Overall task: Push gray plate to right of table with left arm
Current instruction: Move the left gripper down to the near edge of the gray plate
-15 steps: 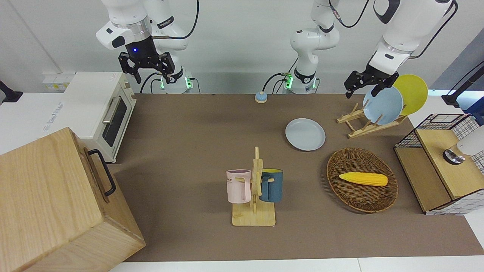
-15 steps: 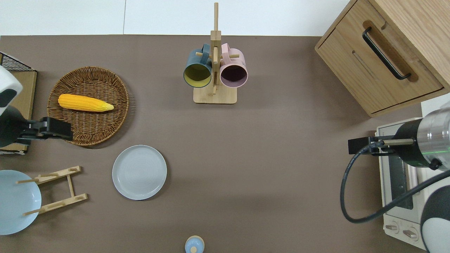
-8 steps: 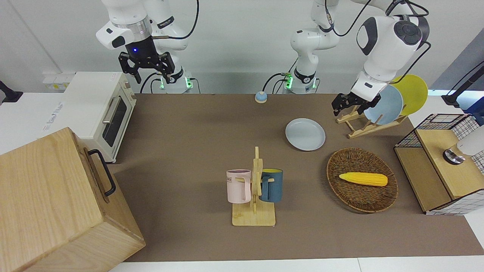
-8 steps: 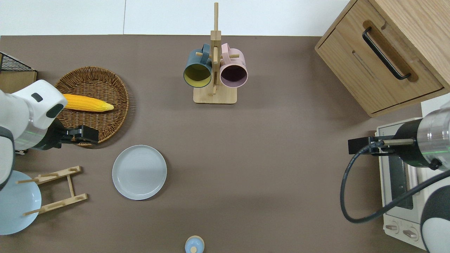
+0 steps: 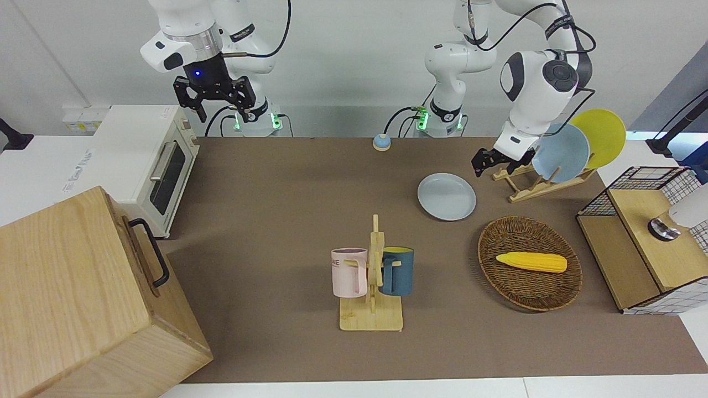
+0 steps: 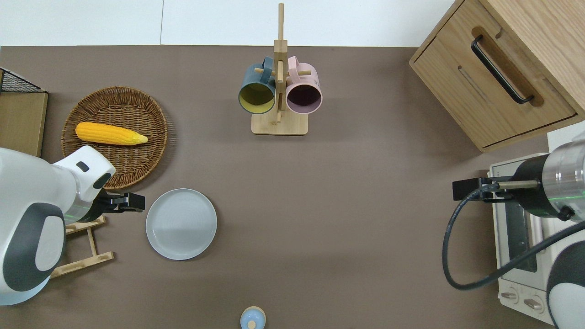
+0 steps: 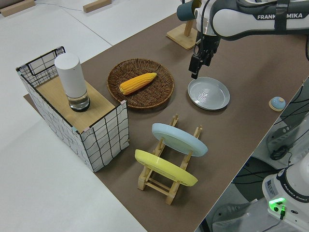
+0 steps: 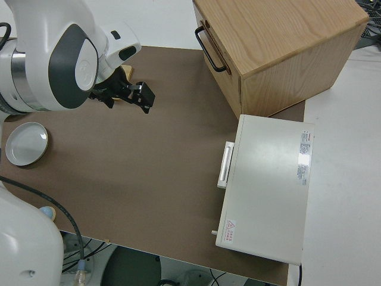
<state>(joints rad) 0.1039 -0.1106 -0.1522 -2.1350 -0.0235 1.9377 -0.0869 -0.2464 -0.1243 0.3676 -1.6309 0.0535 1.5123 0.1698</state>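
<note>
While the big brown table (image 5: 276, 182) holds many things, the biggest one on it is the wooden cabinet (image 5: 83, 298) with a black handle, at the right arm's end. Next to it, nearer to the robots, sits the white toaster oven (image 5: 146, 166).

At the left arm's end is a wire box (image 7: 72, 121) with a wooden top, and a white cup thing (image 7: 71, 81) stands on it. Beside the box lies a round woven basket (image 6: 137, 151) with a yellow corn cob (image 6: 111, 133) in it.

Near the middle of the table, farther from the robots, a wooden mug stand (image 5: 371, 315) holds a pink mug (image 5: 348, 272) and a dark blue mug (image 5: 397, 271). A wooden plate rack (image 7: 166, 166) stands toward the left arm's end, nearer to the robots than the basket. It holds a sky-blue plate (image 7: 179, 139) and a yellow plate (image 7: 165, 167), both leaning.

The gray plate (image 6: 181, 224) lies flat on the table between the rack and the middle, nearer to the robots than the basket. The left gripper (image 6: 133, 202) is well above the table, beside the plate's rim on the side toward the left arm's end. It does not touch the plate, and its fingers are apart.

The right gripper (image 5: 214, 97) is parked, with its fingers apart. A small blue bell (image 5: 381, 142) sits at the table edge nearest the robots.
</note>
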